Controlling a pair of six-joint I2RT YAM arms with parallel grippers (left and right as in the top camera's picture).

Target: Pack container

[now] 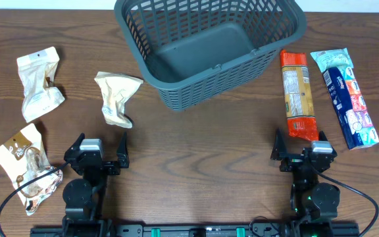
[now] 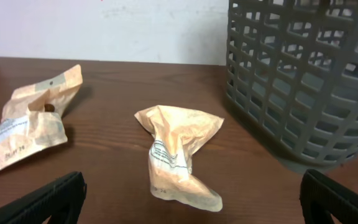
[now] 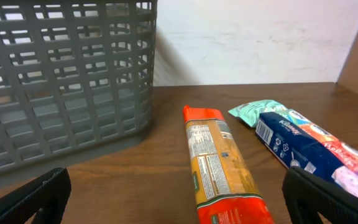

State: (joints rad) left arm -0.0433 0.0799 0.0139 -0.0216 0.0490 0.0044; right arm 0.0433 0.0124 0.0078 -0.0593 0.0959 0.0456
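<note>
Held above the brown wooden table (image 1: 202, 164), the left gripper (image 1: 102, 141) and right gripper (image 1: 299, 139) both stand spread wide, holding nothing. Beyond and between them sits the large dark grey slotted plastic basket (image 1: 189, 92), upright, with only its bare solid floor showing inside. A crumpled beige paper packet (image 1: 116, 97) lies ahead of the left gripper, and a long orange packet (image 1: 297, 95) just ahead of the right.

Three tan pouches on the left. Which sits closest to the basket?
The crumpled pouch just left of the basket; the far pouch and the near pouch both lie well further left.
</note>
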